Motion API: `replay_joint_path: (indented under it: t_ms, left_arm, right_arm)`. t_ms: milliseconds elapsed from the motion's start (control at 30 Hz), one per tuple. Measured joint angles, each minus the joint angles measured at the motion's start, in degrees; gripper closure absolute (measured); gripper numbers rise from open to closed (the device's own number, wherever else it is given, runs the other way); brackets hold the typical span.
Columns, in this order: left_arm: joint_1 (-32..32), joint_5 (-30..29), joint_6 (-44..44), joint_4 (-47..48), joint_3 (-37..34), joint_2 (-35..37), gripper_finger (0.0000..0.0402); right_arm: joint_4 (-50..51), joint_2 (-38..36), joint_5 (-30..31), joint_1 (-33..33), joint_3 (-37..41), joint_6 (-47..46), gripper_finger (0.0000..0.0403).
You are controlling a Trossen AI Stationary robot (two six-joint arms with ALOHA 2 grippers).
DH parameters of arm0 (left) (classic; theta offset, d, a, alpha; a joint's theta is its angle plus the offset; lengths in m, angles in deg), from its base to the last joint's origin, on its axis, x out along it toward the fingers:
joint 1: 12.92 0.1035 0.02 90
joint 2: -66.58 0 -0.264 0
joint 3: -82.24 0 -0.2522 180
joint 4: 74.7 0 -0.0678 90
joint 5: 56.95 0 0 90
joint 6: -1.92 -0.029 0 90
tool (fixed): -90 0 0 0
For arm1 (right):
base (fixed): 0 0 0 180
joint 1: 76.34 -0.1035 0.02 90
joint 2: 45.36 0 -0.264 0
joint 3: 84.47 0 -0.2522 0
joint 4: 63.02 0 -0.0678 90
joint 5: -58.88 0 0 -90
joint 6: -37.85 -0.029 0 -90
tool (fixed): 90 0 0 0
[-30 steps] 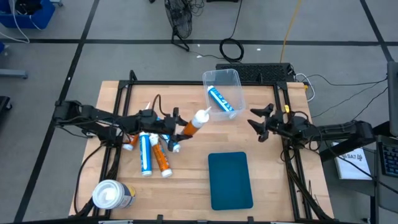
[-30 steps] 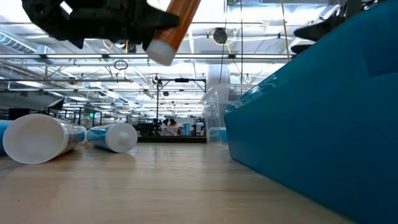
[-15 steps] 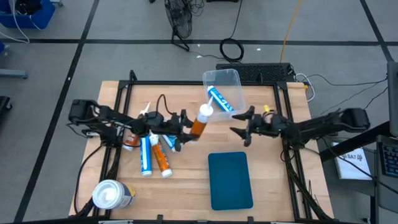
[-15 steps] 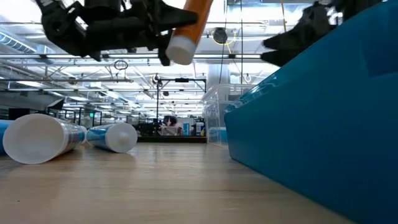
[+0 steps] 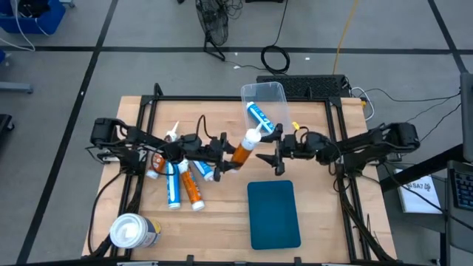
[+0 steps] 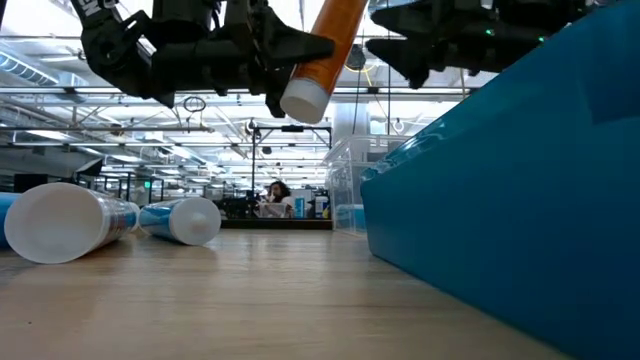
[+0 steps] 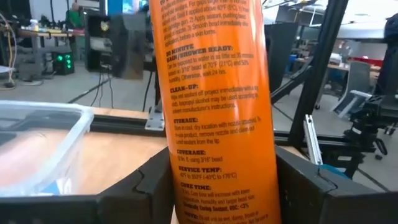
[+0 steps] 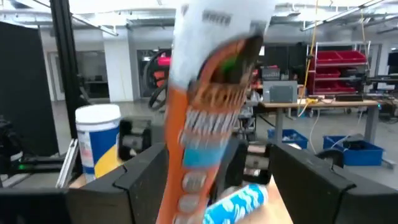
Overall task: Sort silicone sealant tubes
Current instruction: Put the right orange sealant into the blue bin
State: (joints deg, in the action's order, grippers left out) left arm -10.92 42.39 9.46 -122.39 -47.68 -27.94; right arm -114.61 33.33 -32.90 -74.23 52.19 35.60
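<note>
Your right gripper [image 5: 276, 154] has closed in on the orange tube [image 5: 242, 150] that the left gripper [image 5: 220, 159] clamps above the bench [image 5: 318, 214], jaws open around its nozzle. The clear bin [image 5: 275, 94] holds 1 blue tube [image 5: 260, 118]. The blue bin [image 5: 273, 214] hides its contents in the low view.

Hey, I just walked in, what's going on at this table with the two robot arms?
The left hand holds an orange sealant tube lifted above the table's middle. The right hand is at the tube's nozzle end with its fingers open on either side. One blue tube lies in the clear bin; other tubes lie on the wooden table beside a teal bin.
</note>
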Motion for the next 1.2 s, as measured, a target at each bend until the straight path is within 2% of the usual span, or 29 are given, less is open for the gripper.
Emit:
replay_joint_path:
  t_ms: [267,533,667,833,1067,1133,1200]
  left_arm:
    - [0.01,-1.72,-1.32,0.90,0.00,-0.02,0.0189]
    - [-0.16,-1.85,-1.64,1.58,0.00,-0.02,0.0189]
    - [-0.24,-1.85,-2.40,2.20,0.00,-0.02,0.0189]
    - [-0.26,-1.62,-3.16,2.99,0.00,0.00,0.0188]
    - [-0.52,-1.97,-2.13,2.69,0.00,0.11,0.0053]
    - [-0.52,-1.41,-0.32,2.65,0.02,0.11,0.0023]
    - [-0.42,-0.45,0.58,3.46,-0.02,1.04,0.0010]
  right_arm:
    - [0.19,7.69,-1.20,0.04,-7.24,-4.16,0.0104]
    - [0.41,12.95,-4.26,-0.31,-12.32,-4.74,0.0115]
    - [0.87,12.88,-4.28,-0.31,-12.38,-4.27,0.0139]
    - [0.88,12.75,-4.20,-0.31,-12.38,-3.93,0.0212]
    - [3.17,12.80,-4.30,-0.33,-12.36,-1.93,0.0212]
    - [5.46,11.29,-4.26,-0.33,-12.36,-1.42,0.0212]
    - [7.63,9.80,-4.24,-0.31,-12.37,-1.32,0.0212]
